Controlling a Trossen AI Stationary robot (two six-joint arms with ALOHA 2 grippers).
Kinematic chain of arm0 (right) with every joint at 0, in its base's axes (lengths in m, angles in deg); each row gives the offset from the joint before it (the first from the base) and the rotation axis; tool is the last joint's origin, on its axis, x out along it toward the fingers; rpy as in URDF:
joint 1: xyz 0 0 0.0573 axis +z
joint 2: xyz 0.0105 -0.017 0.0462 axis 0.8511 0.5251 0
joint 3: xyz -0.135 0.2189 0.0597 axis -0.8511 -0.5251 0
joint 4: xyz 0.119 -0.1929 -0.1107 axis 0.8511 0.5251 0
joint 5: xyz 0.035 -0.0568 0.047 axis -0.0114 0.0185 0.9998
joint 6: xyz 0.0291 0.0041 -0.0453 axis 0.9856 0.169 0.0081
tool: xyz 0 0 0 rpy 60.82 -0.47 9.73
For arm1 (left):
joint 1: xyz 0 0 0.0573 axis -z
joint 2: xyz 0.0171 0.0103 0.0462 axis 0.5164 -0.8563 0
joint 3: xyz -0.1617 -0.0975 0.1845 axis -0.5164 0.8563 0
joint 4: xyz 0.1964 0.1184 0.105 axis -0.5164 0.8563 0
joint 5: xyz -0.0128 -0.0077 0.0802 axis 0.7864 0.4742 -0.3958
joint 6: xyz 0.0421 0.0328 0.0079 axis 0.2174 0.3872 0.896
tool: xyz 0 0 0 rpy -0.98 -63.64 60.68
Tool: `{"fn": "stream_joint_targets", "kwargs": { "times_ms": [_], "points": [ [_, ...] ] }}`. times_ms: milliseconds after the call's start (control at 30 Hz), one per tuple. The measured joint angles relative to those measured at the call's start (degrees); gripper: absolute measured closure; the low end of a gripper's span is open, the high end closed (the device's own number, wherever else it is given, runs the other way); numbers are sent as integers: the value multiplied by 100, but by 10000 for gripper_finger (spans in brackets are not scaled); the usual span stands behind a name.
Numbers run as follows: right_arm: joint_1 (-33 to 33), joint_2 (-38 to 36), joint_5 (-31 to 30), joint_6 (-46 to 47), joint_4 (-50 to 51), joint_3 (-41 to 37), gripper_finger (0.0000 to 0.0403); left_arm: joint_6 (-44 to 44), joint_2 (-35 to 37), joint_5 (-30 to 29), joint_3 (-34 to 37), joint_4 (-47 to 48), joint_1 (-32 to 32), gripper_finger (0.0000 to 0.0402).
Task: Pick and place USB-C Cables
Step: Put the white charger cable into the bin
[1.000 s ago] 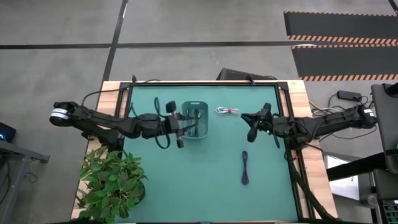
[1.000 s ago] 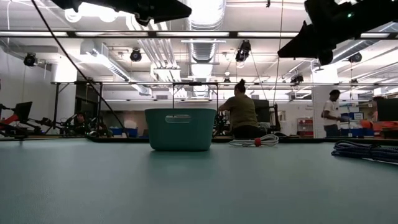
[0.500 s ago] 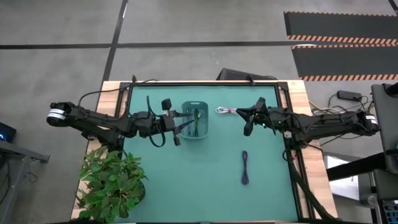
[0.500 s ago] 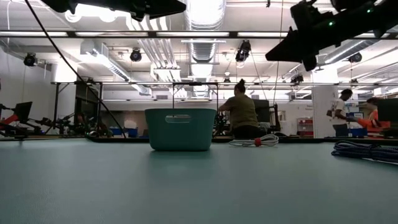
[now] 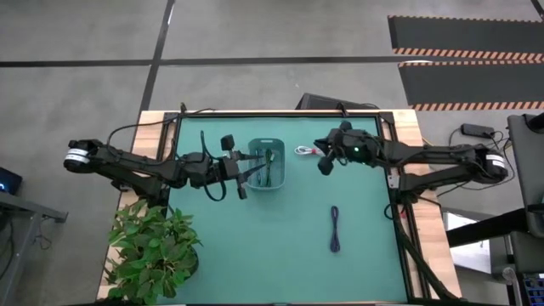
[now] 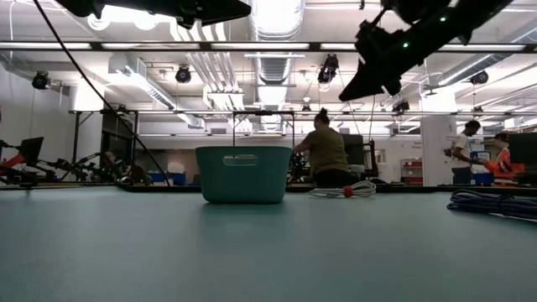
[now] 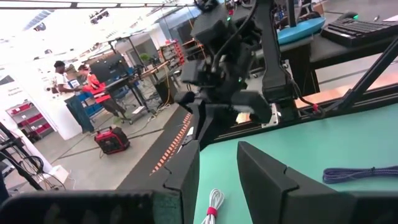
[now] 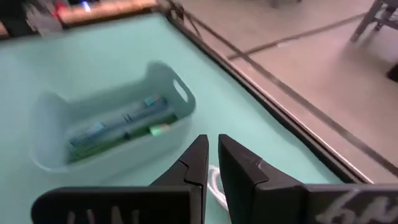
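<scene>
High view, item: white cable with red tie (image 5: 309, 151) lies on the green mat between the teal bin (image 5: 265, 164) and my right gripper (image 5: 324, 165), long axis across the table, just beside my nearly closed, empty fingers; left gripper (image 5: 242, 180) farther.

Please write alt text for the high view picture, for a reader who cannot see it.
Seen from above, the right claw hangs beside a white cable with red tie on a green table. The left claw is at a teal bin; a dark purple cable lies nearer the front.
</scene>
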Motion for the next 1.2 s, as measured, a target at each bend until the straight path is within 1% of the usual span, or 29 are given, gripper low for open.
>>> {"fn": "stream_joint_targets", "kwargs": {
  "times_ms": [167,233,367,433,567,700,867,967,1033,1200],
  "points": [
    [-274,449,61,-527,584,384,376,2,0,-2,0,6,0,308],
    [-459,590,371,-678,736,455,376,2,0,-2,0,8,0,308],
    [-919,825,1238,-1016,798,462,376,2,1,-3,0,8,0,308],
    [-1130,951,1504,-1322,848,462,376,2,2,-4,0,6,0,308],
    [-1507,1245,1610,-1696,893,460,376,2,0,-17,0,8,0,308],
    [-1822,1613,1660,-1773,882,460,376,0,2,-26,0,8,0,308],
    [-2090,1997,2096,-1821,832,460,372,1,1,-29,0,10,0,308],
    [-2162,2116,2103,-1824,786,460,357,2,1,-31,0,10,0,308],
    [-2186,2164,2104,-1823,750,460,340,2,2,-33,5,9,0,308],
    [-2184,2254,2107,-1957,776,460,276,2,1,-46,9,10,0,308]
  ]
}}
